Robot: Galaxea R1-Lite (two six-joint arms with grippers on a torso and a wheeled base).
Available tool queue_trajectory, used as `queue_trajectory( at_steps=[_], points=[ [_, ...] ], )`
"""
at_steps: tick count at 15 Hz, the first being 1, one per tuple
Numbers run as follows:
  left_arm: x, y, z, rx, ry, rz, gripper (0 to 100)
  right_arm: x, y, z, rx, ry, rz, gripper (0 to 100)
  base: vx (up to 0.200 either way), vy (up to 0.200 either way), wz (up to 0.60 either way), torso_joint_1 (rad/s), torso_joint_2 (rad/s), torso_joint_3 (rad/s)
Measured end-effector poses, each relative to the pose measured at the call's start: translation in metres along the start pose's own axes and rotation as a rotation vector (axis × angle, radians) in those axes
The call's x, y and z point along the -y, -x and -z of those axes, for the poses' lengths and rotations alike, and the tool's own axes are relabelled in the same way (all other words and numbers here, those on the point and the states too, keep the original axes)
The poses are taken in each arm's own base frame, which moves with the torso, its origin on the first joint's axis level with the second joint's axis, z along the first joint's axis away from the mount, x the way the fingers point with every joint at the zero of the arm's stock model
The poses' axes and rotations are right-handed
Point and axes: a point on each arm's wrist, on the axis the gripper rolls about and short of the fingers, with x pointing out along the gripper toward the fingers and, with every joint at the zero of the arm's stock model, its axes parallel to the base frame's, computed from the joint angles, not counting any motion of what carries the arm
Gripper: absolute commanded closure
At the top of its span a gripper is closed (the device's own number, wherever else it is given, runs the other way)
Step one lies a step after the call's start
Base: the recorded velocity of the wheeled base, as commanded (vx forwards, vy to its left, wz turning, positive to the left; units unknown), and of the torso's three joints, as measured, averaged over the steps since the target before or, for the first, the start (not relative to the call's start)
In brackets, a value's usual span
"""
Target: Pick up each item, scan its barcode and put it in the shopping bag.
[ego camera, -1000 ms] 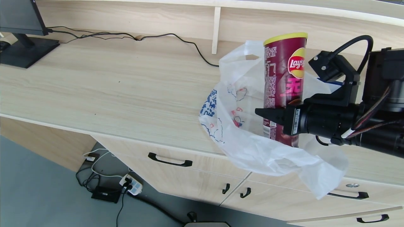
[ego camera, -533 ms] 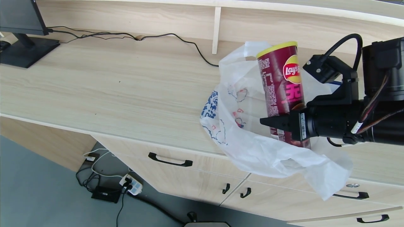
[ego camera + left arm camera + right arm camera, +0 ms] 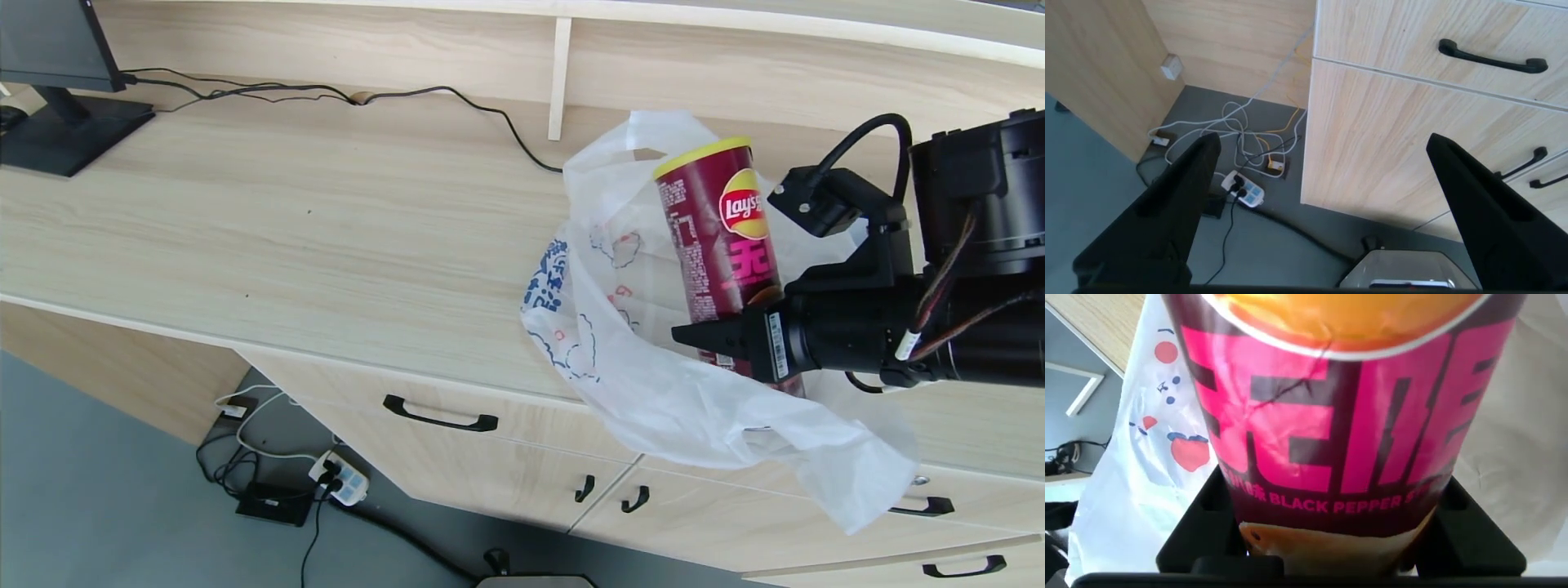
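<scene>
A maroon chips can [image 3: 722, 245] with a yellow lid stands tilted inside the mouth of the white plastic shopping bag [image 3: 653, 392], its lower end down in the bag. My right gripper [image 3: 739, 343] is shut on the can's lower part, coming in from the right. The right wrist view has the can [image 3: 1347, 416] close up between the black fingers [image 3: 1200, 531], with the printed bag [image 3: 1151, 457] behind it. My left gripper [image 3: 1323, 212] hangs open below the counter, in front of the drawer fronts, with nothing between its fingers.
The bag lies on the wooden counter [image 3: 286, 237] and droops over its front edge above drawers with black handles [image 3: 441, 416]. A monitor base [image 3: 65, 131] and a black cable [image 3: 457, 106] lie at the back left. A power strip [image 3: 339, 482] and wires lie on the floor.
My right gripper has lowered the chips can into the bag and tipped its top to the left. The bag has shifted slightly around it.
</scene>
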Motion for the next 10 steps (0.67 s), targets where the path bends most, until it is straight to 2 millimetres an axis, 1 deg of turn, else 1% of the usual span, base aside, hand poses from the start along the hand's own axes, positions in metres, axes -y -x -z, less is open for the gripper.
queue_trajectory(
  at_steps=[2,3,5,10],
  points=[
    [0.0,0.0,0.0,0.0,0.0,-0.001,0,0.0,-0.004,0.002,-0.03,0.003,0.004,100,0.0,0.0,0.0,0.0,0.0,0.0],
    [0.0,0.0,0.0,0.0,0.0,-0.001,0,0.001,-0.006,0.002,-0.033,0.003,0.005,0,0.0,0.0,0.0,0.0,0.0,0.0],
    [0.0,0.0,0.0,0.0,0.0,0.0,0,0.001,-0.01,0.001,-0.043,0.001,0.008,0,0.0,0.0,0.0,0.0,0.0,0.0],
    [0.0,0.0,0.0,0.0,0.0,-0.001,0,0.003,-0.017,-0.009,-0.016,-0.002,0.009,0,0.0,0.0,0.0,0.0,0.0,0.0]
  ],
)
